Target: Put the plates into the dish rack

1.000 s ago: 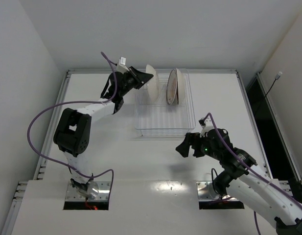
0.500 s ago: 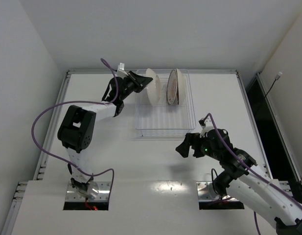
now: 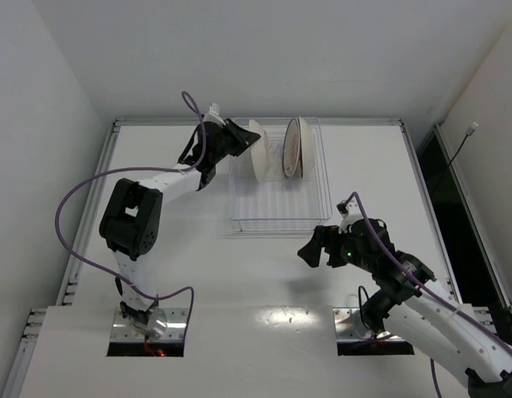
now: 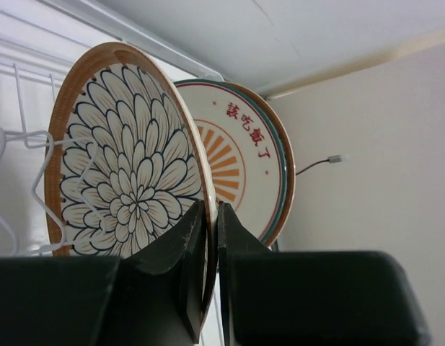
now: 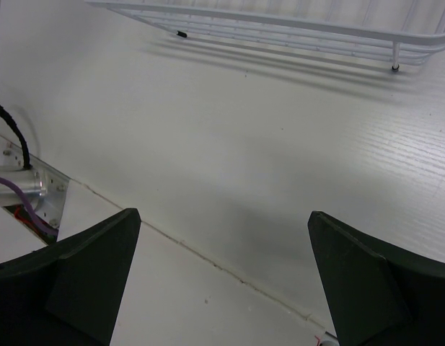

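My left gripper [image 3: 241, 138] is shut on the rim of a brown-rimmed plate [image 3: 257, 149] that stands on edge in the left part of the clear dish rack [image 3: 279, 211]. In the left wrist view, the jaws [image 4: 211, 210] pinch the lower rim of this plate [image 4: 128, 166], which has a floral face. A plate with red marks and orange rays [image 4: 244, 148] stands right behind it, also in the top view [image 3: 293, 148], with another rim close behind. My right gripper [image 3: 310, 254] is open and empty above the table in front of the rack, also in the right wrist view [image 5: 223, 216].
The rack's white wires [image 4: 34, 173] run just left of the held plate. The rack's near edge [image 5: 280, 25] lies ahead of my right gripper. The table's raised rim [image 3: 114, 166] and white walls enclose the sides. The left arm's base mount [image 5: 27, 187] shows at the near edge.
My left gripper has moved down slightly and turned at the wrist, still holding the plate in the rack. The right arm has not moved.
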Robot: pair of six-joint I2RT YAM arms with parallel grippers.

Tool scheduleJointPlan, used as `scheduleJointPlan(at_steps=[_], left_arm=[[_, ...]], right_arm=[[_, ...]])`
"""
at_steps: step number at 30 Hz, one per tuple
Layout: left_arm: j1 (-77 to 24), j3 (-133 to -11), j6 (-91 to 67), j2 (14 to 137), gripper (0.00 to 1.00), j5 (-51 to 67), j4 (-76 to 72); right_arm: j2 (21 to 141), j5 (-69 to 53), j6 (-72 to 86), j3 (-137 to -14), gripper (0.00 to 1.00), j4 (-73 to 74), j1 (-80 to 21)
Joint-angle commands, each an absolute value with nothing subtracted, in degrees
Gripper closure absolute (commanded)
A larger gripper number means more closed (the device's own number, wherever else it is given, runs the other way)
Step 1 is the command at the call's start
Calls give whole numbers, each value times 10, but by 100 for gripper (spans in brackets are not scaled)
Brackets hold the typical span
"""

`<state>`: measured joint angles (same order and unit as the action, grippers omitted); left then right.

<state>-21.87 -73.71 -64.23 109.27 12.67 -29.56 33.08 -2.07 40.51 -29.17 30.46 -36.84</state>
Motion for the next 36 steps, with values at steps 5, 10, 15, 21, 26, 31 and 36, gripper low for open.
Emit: scheduleJointPlan(at_steps=[5, 10, 15, 21, 26, 31, 36], left_arm=[[-257, -841, -546, 1048, 100, 69, -153], [-283, -892, -498, 1060, 100, 21, -73], [-309, -945, -463, 1094, 100, -7, -3], [-309, -979, -452, 1114, 83, 13, 10], [-309, -1000, -446, 1114, 30, 31, 4], [-309, -1058, -430, 1119, 8, 70, 15], [-309, -1091, -409, 1104, 4, 97, 29]], right_arm=[[337, -26, 400, -301, 0, 279, -366], [337, -26, 400, -301, 0, 279, -366], [342, -32, 400, -301, 0, 279, -366], [347, -32, 395, -301, 0, 279, -366], [347, -26, 395, -307, 0, 279, -366], [342, -11, 367, -341, 0, 307, -366], [348, 24, 342, -412, 0, 354, -366]])
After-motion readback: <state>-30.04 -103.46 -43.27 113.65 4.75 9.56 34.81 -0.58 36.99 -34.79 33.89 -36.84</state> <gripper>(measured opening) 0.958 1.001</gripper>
